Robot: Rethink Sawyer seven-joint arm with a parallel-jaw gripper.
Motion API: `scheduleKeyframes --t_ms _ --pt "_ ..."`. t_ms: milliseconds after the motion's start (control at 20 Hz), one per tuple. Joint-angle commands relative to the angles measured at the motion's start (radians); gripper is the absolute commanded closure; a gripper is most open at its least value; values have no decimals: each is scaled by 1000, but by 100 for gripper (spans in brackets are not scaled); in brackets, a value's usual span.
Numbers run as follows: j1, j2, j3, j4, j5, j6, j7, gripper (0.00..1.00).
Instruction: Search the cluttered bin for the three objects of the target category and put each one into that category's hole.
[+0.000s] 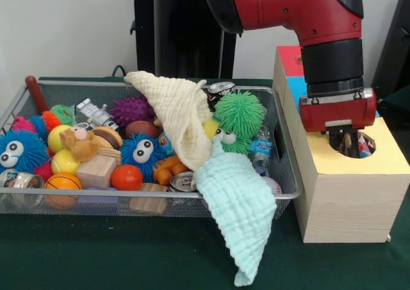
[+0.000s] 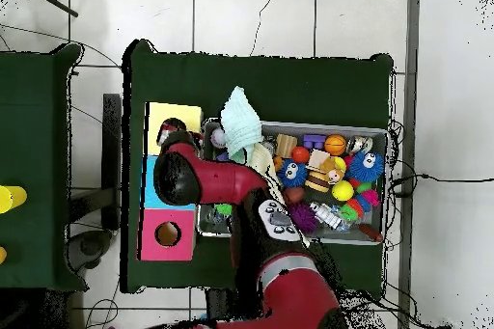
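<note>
My gripper point(image 1: 349, 143) reaches down into the round hole point(image 1: 335, 146) in the yellow top point(image 1: 384, 157) of the light-wood box. Multicoloured bits of the confetti cloth point(image 1: 364, 148) show inside the hole beside it. I cannot tell whether the gripper still holds the cloth. The cream waffle cloth point(image 1: 179, 120) lies draped across the middle of the wire bin point(image 1: 77, 83). The mint-green waffle cloth point(image 1: 237, 219) hangs over the bin's front rim onto the table. In the overhead view the gripper point(image 2: 172, 135) covers the hole, and the mint cloth point(image 2: 239, 118) and cream cloth point(image 2: 260, 158) show at the bin's box-side end.
The bin holds fuzzy balls with eyes point(image 1: 238, 120), small balls point(image 1: 126, 177), wooden blocks point(image 1: 96, 171), cans point(image 1: 184, 182) and a toy bear point(image 1: 80, 143). The box also has a blue top point(image 2: 150, 190) and a red-topped hole point(image 2: 168, 234).
</note>
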Motion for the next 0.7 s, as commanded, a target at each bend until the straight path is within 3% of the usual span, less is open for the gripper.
scheduleKeyframes --t_ms 50,700 --pt "-141 -61 9 74 0 181 99 0" --pt "-80 -57 -77 10 13 231 119 0"
